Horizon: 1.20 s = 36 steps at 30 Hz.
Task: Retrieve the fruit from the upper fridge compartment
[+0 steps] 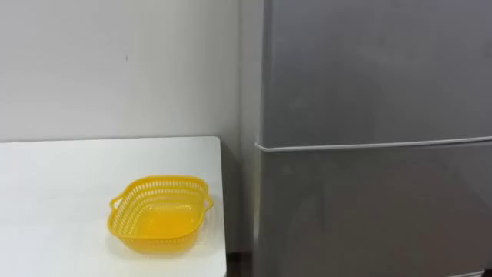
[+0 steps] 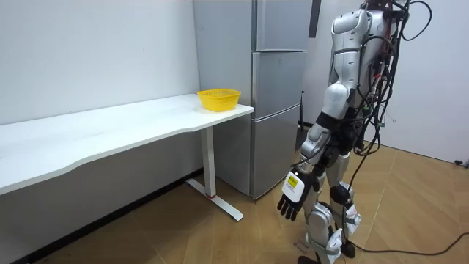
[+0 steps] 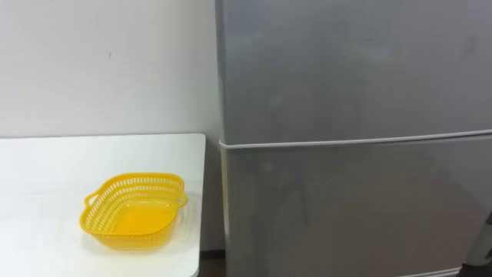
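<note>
A tall grey fridge (image 1: 369, 115) stands with its doors closed. A seam splits the upper door (image 1: 369, 69) from the lower door (image 1: 369, 208), and what is inside is hidden. In the room view I stand upright a short step in front of the fridge (image 2: 278, 110), facing it. My left hand (image 2: 293, 196) hangs at my side near knee height, its fingers relaxed and holding nothing.
A yellow mesh basket (image 1: 159, 213) sits empty at the right end of a white table (image 1: 46, 177), just left of the fridge. A narrow gap separates the table edge from the fridge. The wall lies behind both. Wooden floor (image 2: 242, 242) surrounds me.
</note>
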{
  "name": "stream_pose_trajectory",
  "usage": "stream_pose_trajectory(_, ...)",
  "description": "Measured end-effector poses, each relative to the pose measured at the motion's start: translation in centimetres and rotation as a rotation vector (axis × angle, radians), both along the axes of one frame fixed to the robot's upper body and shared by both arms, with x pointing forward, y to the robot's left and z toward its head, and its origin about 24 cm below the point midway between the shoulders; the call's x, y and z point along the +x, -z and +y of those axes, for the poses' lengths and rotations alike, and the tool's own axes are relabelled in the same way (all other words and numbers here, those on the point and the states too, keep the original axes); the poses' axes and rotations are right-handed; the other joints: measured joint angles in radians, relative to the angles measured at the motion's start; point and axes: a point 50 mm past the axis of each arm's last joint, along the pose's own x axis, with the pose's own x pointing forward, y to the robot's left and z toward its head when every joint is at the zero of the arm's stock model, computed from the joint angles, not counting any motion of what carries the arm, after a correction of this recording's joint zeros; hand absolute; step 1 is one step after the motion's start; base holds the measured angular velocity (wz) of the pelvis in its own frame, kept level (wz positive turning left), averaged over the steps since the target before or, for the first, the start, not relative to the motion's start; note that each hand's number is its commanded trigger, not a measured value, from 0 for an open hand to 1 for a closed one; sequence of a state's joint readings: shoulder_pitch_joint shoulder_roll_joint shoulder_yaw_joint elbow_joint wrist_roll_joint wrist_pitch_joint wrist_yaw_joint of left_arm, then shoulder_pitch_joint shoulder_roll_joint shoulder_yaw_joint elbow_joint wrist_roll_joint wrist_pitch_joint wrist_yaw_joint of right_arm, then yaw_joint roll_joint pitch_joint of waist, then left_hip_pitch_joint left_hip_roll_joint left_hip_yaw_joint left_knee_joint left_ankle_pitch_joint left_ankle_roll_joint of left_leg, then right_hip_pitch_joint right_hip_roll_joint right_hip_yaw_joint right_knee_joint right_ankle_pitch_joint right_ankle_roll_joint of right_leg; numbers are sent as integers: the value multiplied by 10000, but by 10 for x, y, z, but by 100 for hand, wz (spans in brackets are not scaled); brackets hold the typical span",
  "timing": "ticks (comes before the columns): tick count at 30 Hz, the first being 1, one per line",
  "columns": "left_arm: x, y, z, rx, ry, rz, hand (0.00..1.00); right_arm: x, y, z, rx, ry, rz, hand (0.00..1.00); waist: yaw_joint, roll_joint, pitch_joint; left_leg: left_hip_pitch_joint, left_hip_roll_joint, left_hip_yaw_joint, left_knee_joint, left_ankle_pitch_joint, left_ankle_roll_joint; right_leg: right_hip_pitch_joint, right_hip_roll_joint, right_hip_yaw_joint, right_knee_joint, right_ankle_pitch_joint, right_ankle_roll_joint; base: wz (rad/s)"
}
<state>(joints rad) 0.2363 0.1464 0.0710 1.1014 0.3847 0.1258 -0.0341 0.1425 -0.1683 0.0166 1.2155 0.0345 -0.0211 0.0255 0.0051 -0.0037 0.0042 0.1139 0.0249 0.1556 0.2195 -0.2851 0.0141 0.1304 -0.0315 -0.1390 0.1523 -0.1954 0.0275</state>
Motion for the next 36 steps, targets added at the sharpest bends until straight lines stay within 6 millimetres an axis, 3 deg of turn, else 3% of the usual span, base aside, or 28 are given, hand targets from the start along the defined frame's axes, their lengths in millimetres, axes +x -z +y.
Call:
stream_pose_trajectory(13,-4,0,1,170,68,326,0,-5,1,-1,-36,59,265,0,-5,-12,2,31,1,7,44,1,1,95,0,16,4,0,0,0)
stream_pose_trajectory(22,3,-1,3,487,-427,-194,0,-6,1,0,-174,342,346,0,5,-13,4,51,-2,-22,70,1,1,127,-2,-28,-6,0,0,0)
stream_pose_trajectory(25,2,-1,4,534,-1371,-457,0,-8,2,0,-149,604,323,0,25,-7,4,59,-3,-26,65,1,1,147,-3,-22,-10,0,0,0)
stream_pose_trajectory(34,0,-4,15,939,-7371,-2257,0,-11,2,-1,-68,1032,396,0,76,21,11,192,-6,20,-133,37,-6,117,0,-44,-4,-1,1,-1)
stream_pose_trajectory(36,2,-6,18,1082,-8677,-2734,0,-11,2,-1,-40,1028,395,0,284,31,9,205,-6,74,-138,42,-8,93,1,-6,-6,-1,1,-5)
